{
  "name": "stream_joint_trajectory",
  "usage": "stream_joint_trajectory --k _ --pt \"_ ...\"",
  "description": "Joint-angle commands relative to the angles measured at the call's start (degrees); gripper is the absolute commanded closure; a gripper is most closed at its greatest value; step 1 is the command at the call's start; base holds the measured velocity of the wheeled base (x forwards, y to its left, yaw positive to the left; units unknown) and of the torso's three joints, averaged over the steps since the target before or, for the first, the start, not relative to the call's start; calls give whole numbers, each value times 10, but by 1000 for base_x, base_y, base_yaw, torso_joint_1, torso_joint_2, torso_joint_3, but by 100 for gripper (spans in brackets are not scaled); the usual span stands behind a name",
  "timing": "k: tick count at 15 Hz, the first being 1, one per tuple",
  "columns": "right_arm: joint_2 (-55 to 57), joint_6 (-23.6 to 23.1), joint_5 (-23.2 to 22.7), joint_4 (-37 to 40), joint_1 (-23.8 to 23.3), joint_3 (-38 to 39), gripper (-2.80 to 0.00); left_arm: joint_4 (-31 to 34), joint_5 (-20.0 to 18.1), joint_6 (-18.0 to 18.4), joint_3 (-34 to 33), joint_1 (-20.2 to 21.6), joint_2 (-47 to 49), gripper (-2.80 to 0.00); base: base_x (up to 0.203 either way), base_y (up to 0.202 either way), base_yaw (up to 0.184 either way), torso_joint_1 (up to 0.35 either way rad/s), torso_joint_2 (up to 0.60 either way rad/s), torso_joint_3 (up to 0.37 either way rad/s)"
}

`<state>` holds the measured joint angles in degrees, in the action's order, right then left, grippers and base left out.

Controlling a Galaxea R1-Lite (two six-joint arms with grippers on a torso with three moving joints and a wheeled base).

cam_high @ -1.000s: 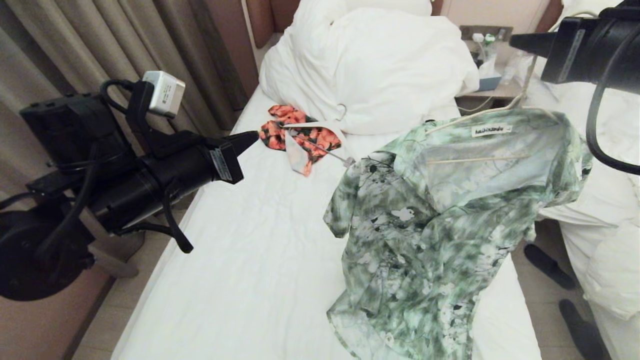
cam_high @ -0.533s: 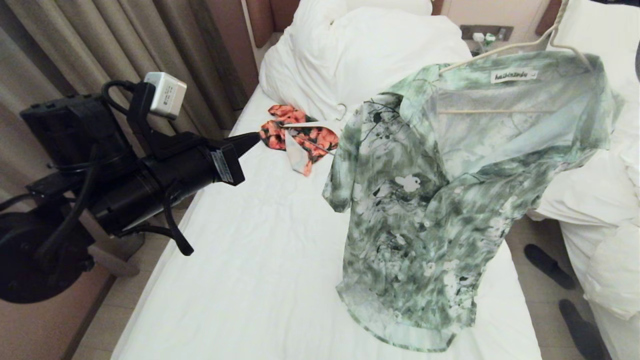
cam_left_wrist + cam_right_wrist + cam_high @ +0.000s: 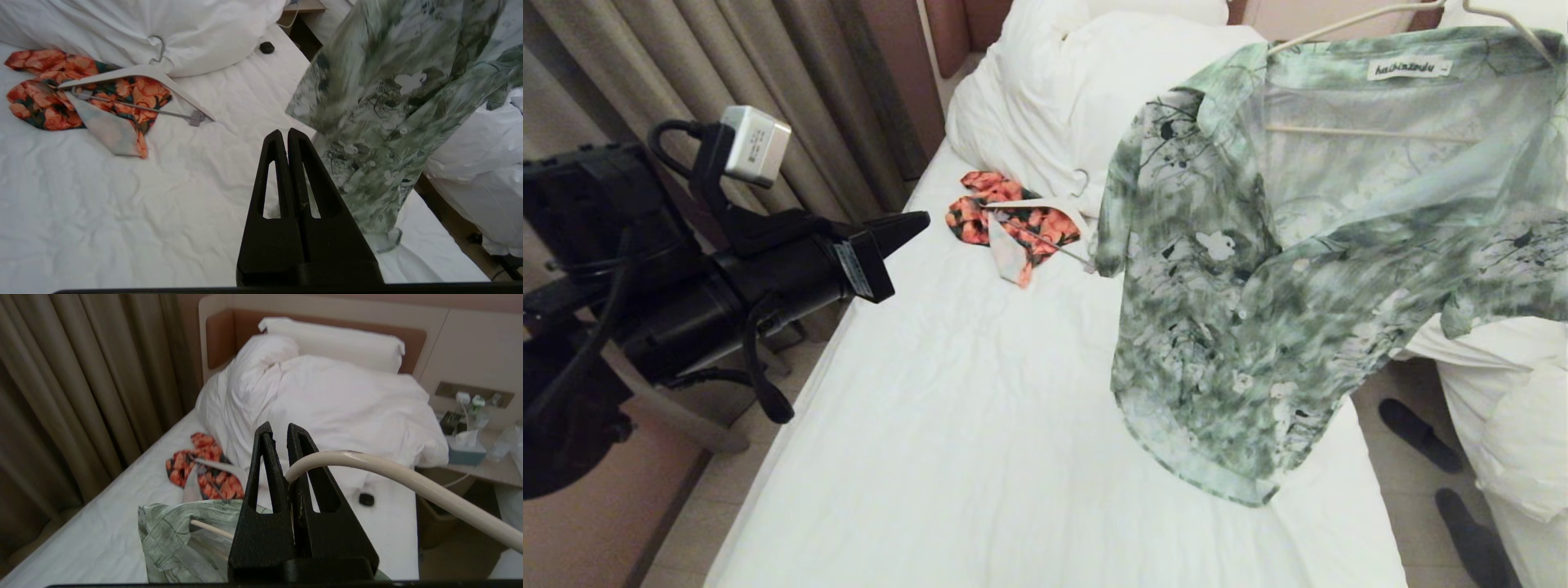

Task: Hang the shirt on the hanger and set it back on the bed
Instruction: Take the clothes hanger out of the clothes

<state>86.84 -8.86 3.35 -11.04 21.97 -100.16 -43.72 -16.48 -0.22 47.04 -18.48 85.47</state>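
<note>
The green-and-white printed shirt [image 3: 1258,286] hangs on the thin cream hanger [image 3: 1339,20], raised over the right side of the bed [image 3: 947,425]. Its hem [image 3: 1241,486] dangles close to the sheet; whether it touches, I cannot tell. My right gripper [image 3: 279,428] is above the head view's top edge and is shut on the hanger's curved hook [image 3: 408,477]. The shirt's collar [image 3: 179,535] bunches just beneath it. My left gripper [image 3: 915,222] hovers shut and empty over the bed's left side. Its tip [image 3: 284,132] is well to the left of the shirt.
An orange floral garment [image 3: 1013,220] on a broad white hanger lies by the pillow heap [image 3: 1111,98]. Curtains [image 3: 686,65] line the left. A second bed [image 3: 1503,392] and dark slippers [image 3: 1421,437] are at the right. A nightstand [image 3: 478,465] stands beyond. A small black object [image 3: 366,499] lies on the sheet.
The hanger and shirt have been lifted up and to the right, pulling the hem off the sheet. The right gripper has left the head view. The left arm drew back slightly.
</note>
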Motion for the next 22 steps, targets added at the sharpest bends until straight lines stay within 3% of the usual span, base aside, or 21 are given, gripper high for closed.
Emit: stream_joint_trajectory --k 1,7,14,18,22 --pt "24 -1 0 -2 0 -29 0 -2 -1 -1 4 5 -2 0 0 0 0 0 0 0" --pt "36 8 -18 19 -5 -56 0 -3 -2 -2 3 5 -2 0 0 0 0 0 0 0" --pt "28 131 -160 138 -25 -128 0 -1 -6 -2 1 3 -3 0 0 0 0 0 0 0" --pt "23 135 -206 142 -30 -129 0 -1 -7 -2 0 3 -4 0 0 0 0 0 0 0" --pt "22 133 -217 143 -28 -132 0 -1 -10 -2 2 5 -7 0 0 0 0 0 0 0"
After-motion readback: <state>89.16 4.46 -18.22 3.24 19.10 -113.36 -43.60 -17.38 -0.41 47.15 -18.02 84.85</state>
